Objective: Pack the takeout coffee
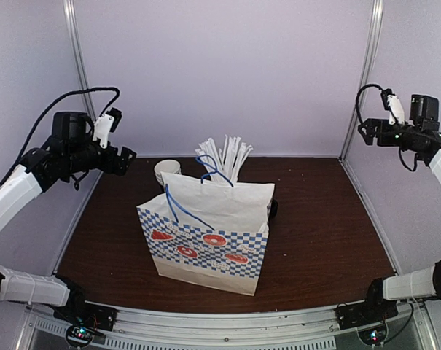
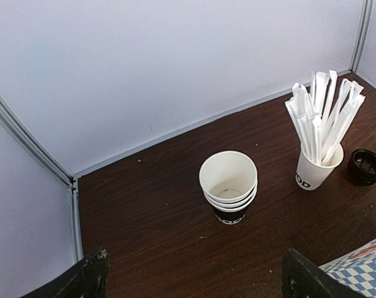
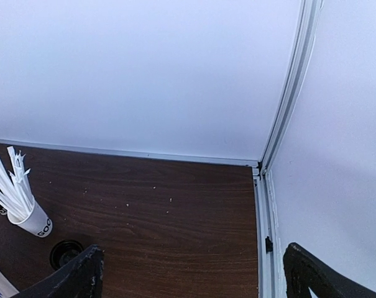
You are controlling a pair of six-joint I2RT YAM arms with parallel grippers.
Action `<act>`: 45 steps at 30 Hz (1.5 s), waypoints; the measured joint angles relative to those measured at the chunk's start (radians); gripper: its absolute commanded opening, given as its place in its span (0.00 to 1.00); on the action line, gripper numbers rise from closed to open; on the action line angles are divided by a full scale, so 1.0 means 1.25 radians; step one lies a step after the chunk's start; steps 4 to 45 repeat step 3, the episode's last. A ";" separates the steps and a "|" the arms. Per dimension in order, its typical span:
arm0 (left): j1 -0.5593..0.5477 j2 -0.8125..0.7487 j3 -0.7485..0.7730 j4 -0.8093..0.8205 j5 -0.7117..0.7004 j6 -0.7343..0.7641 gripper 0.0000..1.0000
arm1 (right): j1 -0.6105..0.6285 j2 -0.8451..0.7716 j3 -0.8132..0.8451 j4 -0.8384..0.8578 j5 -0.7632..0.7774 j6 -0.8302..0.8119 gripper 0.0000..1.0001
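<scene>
Brown wood-grain table [image 1: 329, 240] carries a checked paper bag [image 1: 205, 240], upright with its mouth open, evidently to receive the cup. A small black container stands outside the bag, beside its far right corner and near the straw cup [image 2: 315, 171]. Left gripper [image 2: 197, 282] and right gripper [image 3: 197, 276] hang raised, both spread wide and empty. Legible: "OD" on the straw cup only.

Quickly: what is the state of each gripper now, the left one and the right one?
Left gripper: open, holding nothing.
Right gripper: open, holding nothing.
</scene>
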 measured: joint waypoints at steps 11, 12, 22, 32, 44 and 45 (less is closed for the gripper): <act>0.000 0.009 0.021 -0.011 0.001 -0.012 0.98 | 0.000 -0.018 0.009 -0.007 0.016 -0.007 1.00; 0.000 0.009 0.021 -0.011 0.001 -0.012 0.98 | 0.000 -0.018 0.009 -0.007 0.016 -0.007 1.00; 0.000 0.009 0.021 -0.011 0.001 -0.012 0.98 | 0.000 -0.018 0.009 -0.007 0.016 -0.007 1.00; 0.000 0.009 0.021 -0.011 0.001 -0.012 0.98 | 0.000 -0.018 0.009 -0.007 0.016 -0.007 1.00; 0.000 0.009 0.021 -0.011 0.001 -0.012 0.98 | 0.000 -0.018 0.009 -0.007 0.016 -0.007 1.00; 0.000 0.009 0.021 -0.011 0.001 -0.012 0.98 | 0.000 -0.018 0.009 -0.007 0.016 -0.007 1.00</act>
